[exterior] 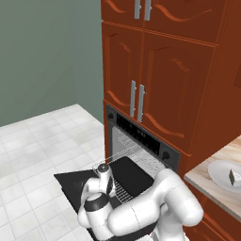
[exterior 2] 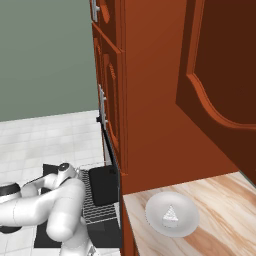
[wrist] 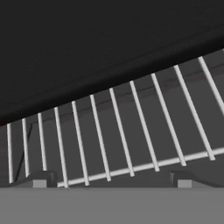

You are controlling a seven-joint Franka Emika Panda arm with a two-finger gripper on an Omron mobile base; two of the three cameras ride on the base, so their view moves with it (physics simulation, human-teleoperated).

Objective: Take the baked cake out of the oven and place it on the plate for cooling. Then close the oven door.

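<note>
My end effector [wrist: 112,183] has its tips spread wide with nothing between them, hanging low over the pulled-out wire rack [wrist: 122,131]; from the hand view the tips sit just at the rack's front bar, with the black tray [wrist: 87,43] beyond. From the base cameras the wrist is down over the open oven door [exterior: 70,183], which lies flat and fully dropped, tray [exterior: 129,172] on the rack in front of the oven [exterior: 141,136] cavity. The baked cake [exterior 2: 171,214] is already on the plate [exterior 2: 187,222], a small wedge near the middle, plate on the wooden desk [exterior 2: 220,200] right of the oven, well apart from the arm. So I judge the transfer step done and the door-closing step in hand. Next move, as I see it: push the rack and tray back in so they clear the door swing, then get under or behind the door's outer edge and lift it up to vertical. The handle I can't make out from here, the arm covers that edge. Risk: rack left out blocks the door.
</note>
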